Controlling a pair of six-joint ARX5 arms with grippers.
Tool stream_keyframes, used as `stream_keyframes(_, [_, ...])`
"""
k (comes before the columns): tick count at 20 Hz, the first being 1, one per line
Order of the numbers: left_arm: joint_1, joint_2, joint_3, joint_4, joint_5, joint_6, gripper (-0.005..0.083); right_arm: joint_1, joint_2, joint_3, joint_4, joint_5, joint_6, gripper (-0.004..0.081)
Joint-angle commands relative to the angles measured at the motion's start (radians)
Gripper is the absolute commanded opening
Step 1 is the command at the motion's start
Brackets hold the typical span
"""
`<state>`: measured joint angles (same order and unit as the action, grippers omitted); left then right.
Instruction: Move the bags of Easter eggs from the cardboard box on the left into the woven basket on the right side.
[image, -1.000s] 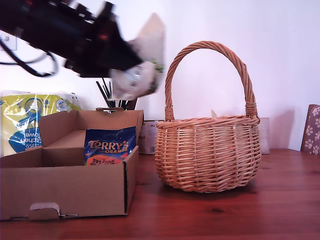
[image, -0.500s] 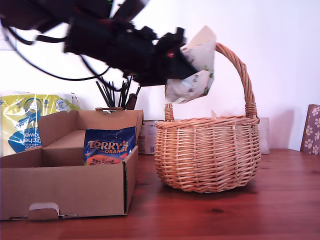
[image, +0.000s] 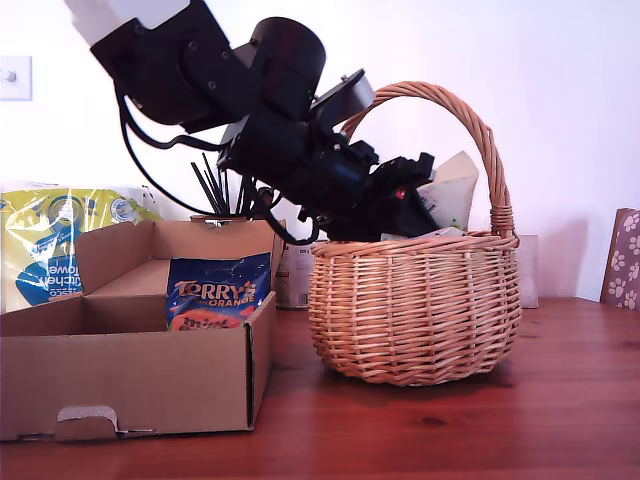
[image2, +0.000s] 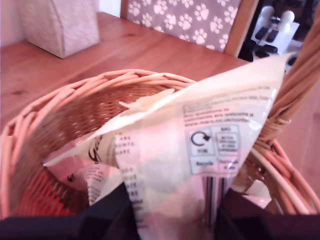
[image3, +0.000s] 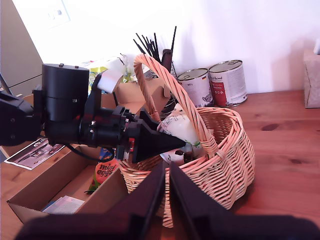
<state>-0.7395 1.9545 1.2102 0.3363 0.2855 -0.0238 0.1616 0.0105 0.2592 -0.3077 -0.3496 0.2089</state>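
My first gripper (image: 428, 207) is shut on a white crinkly bag of Easter eggs (image: 453, 193) with black print. It holds the bag under the arched handle, just inside the mouth of the woven basket (image: 415, 310). The first wrist view shows this bag (image2: 200, 145) over the basket's rim (image2: 75, 95), with another pale bag lower inside. The cardboard box (image: 130, 380) stands at the exterior view's left with a dark blue "Terry's Orange" bag (image: 218, 292) upright in it. My second gripper (image3: 167, 200) is shut and empty, held back from the basket (image3: 225, 165).
A yellow-and-blue kitchen towel pack (image: 60, 240) and a pot of black sticks (image: 215, 190) stand behind the box. Two tins (image3: 212, 82) sit by the wall. A paw-print patterned chair back is at the exterior view's right edge.
My first arm has swung from above the box toward the exterior view's right and come down, carrying the white bag from handle height into the basket's mouth.
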Motion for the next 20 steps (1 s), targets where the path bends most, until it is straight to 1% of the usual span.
stream_keyframes(1, [-0.011,0.032,0.012,-0.021,0.000,-0.003,0.0216,0.002,0.003,0.001,0.010,0.000,-0.001,-0.0012])
stream_keyframes(3, [-0.016,0.035,0.016,-0.042,-0.008,-0.002,0.0233,0.002,0.003,0.001,0.010,0.000,-0.001,-0.0012])
stream_keyframes(4, [-0.018,0.035,0.016,-0.046,-0.021,-0.003,0.0284,0.002,0.003,0.001,0.010,0.000,-0.001,-0.0012])
stream_keyframes(5, [-0.023,0.035,0.016,-0.048,-0.054,-0.003,0.0359,0.002,0.003,0.001,0.010,0.000,-0.001,-0.0012])
stream_keyframes(6, [-0.026,0.035,0.018,-0.053,-0.096,-0.003,0.0413,0.002,0.003,0.001,0.010,0.000,-0.001,-0.0012])
stream_keyframes(7, [-0.026,0.035,0.021,-0.054,-0.129,-0.003,0.0432,0.002,0.003,0.001,0.009,0.000,-0.001,-0.0012])
stream_keyframes(8, [-0.027,0.035,0.025,-0.054,-0.146,-0.002,0.0432,0.002,0.003,0.001,0.009,0.000,0.001,-0.0012])
stream_keyframes(10, [-0.027,0.033,0.047,-0.061,-0.161,0.012,0.0432,0.002,0.003,0.001,0.009,0.000,0.001,-0.0012])
stream_keyframes(12, [-0.033,0.026,0.080,-0.086,-0.163,0.071,0.0432,0.002,0.003,0.001,0.009,0.000,0.001,-0.0012])
stream_keyframes(14, [-0.042,0.018,0.123,-0.148,-0.163,0.102,0.0441,0.002,0.003,0.001,0.009,0.000,0.001,-0.0012])
stream_keyframes(15, [-0.042,0.013,0.146,-0.196,-0.163,0.104,0.0481,0.002,0.003,0.001,0.009,0.000,0.001,-0.0012])
stream_keyframes(17, [-0.042,0.007,0.182,-0.292,-0.132,0.116,0.0616,0.002,0.003,0.001,0.009,0.000,0.001,-0.0012])
stream_keyframes(20, [-0.042,-0.030,0.195,-0.433,-0.130,0.143,0.0615,0.002,0.003,0.001,0.009,0.000,0.001,-0.0012])
